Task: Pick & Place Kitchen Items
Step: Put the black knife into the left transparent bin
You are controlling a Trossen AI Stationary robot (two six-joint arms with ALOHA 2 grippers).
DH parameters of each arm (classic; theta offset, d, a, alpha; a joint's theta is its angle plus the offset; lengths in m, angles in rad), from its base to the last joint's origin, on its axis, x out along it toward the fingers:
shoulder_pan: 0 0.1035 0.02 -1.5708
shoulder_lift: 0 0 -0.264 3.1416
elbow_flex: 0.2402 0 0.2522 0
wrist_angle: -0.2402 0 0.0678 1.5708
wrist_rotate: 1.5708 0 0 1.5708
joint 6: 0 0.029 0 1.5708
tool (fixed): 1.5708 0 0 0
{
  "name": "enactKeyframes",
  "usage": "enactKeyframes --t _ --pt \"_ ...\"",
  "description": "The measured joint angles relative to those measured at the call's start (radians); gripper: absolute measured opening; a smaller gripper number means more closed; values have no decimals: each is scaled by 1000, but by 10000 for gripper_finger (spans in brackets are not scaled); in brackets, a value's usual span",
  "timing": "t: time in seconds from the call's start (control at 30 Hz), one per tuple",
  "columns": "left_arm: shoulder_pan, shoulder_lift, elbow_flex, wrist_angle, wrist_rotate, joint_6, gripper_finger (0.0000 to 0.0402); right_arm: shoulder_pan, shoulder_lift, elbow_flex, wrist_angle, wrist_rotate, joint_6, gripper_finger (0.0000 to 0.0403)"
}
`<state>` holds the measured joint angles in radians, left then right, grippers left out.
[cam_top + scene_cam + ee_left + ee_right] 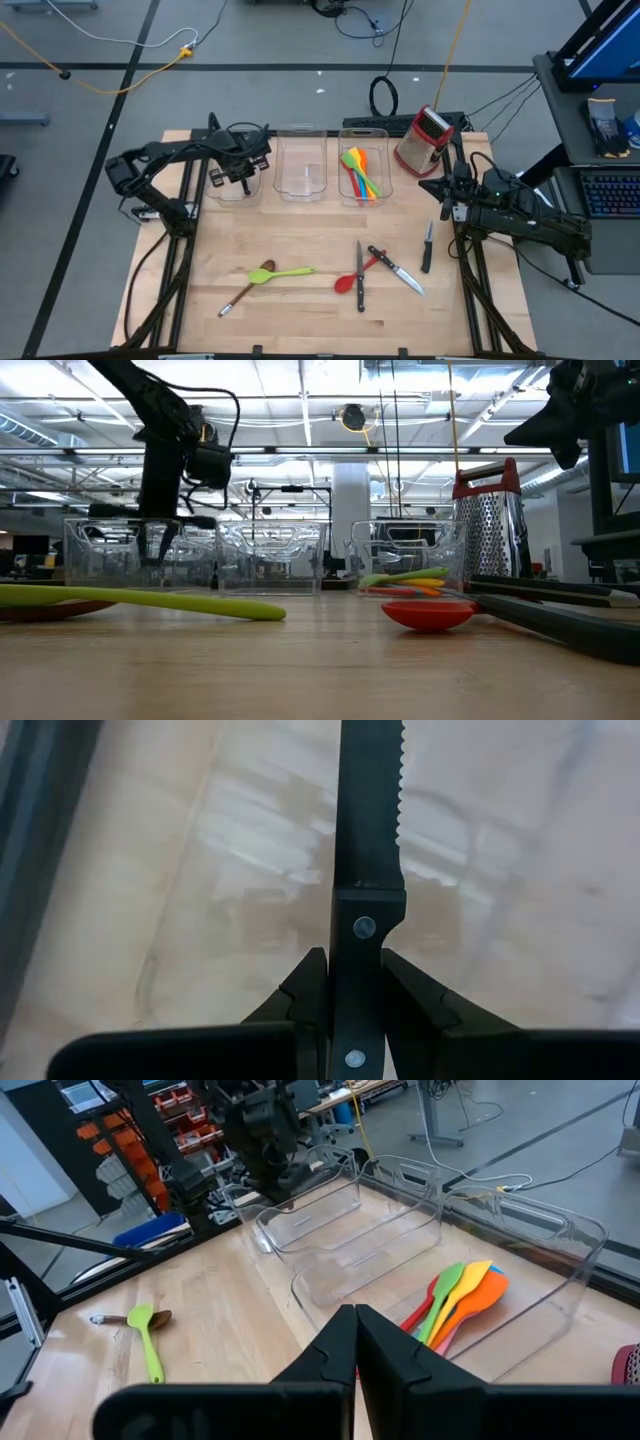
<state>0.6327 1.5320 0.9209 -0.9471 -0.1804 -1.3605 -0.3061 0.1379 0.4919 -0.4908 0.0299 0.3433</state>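
The left gripper (238, 172) is hanging over the left bin (232, 180), its fingers pinching the black handle of a serrated knife (368, 870) whose blade is pointing toward the back of the bin. That knife is not yet released, so this placement looks to be under way. The right gripper (447, 193) is waiting near the table's right edge, just in front of the grater (423, 139), its fingers pressed together on nothing.

The right bin (364, 165) is already holding a bunch of coloured spatulas (362, 172), green, yellow and orange among them. The middle bin (301, 170) appears to be holding nothing.

Still lying on the table are a green spoon (283, 272), a brown spoon (243, 289) crossing it, a red spoon (350, 279), and three more knives: one (360, 276) across the red spoon, one (395, 270) just to its right, and one (427, 248) near the right arm. By this showing the job is perhaps half done, with six items left to sort
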Motion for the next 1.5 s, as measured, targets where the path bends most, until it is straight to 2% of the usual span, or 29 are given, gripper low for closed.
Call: enactKeyframes --t 0.33,0.87,1.03,1.23,1.5 --pt "0 -1 -51 40 5 -2 70 0 0 0 0 0 12 0" --pt "0 -1 -51 41 -2 21 190 0 0 0 0 0 12 0" --pt "0 -8 -50 52 12 63 215 0 0 0 0 0 12 0" --pt "-14 -81 -49 117 -7 107 217 0 0 0 0 0 12 0" --pt "-64 -266 -48 138 -58 109 212 0 0 0 1 0 12 0"
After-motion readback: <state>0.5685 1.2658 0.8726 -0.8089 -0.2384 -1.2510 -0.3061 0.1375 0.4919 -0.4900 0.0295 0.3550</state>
